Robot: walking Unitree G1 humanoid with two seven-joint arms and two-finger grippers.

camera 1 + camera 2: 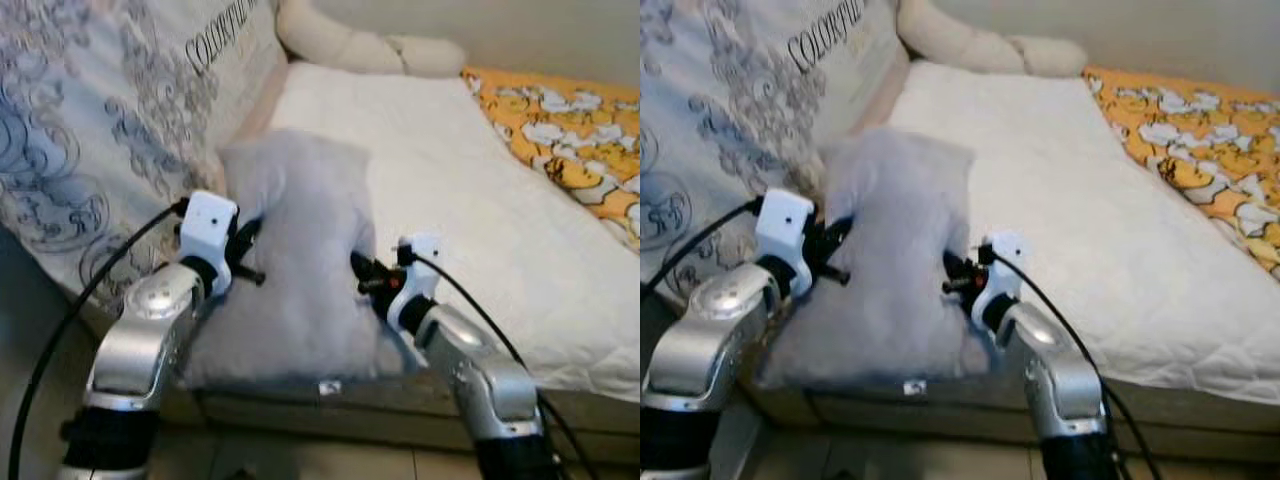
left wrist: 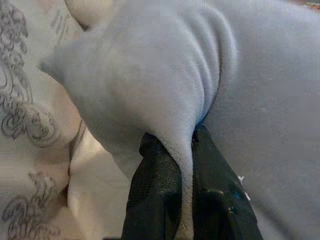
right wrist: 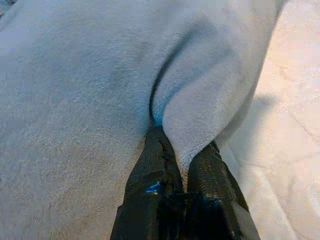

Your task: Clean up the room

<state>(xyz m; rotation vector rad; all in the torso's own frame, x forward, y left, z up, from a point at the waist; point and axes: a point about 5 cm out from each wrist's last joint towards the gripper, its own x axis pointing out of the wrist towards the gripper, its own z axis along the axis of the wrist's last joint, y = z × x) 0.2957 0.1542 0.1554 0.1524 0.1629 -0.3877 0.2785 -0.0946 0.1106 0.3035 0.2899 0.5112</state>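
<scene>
Pillow: a grey fleecy pillow [image 1: 295, 260] is held up by both grippers over the near edge of the bed, its left side up against the big patterned cushion [image 1: 90, 130].

Left gripper: the left gripper [image 2: 186, 150] is clamped down on a pinched fold of fabric at the pillow's left edge. Fingers nearly together, just the ridge of fleece between them.

Right gripper: same deal, the right gripper [image 3: 184, 152] is squeezed onto a fold at the pillow's right edge, barely any gap.

Step, I reckon: two-handed grab of the pillow so it can go wherever it belongs. Looks gripped and already being carried.

What could go wrong: both grips are only on the loose cover, not the stuffing. If it moves quickly the fleece could slide out of one pincer and the pillow would swing or drop off the front edge. Pulling the arms apart might also just stretch the cover.

Other stuff: orange printed blanket [image 1: 570, 130] at the far right, cream bolster [image 1: 350, 45] at the head end. Both well clear.
</scene>
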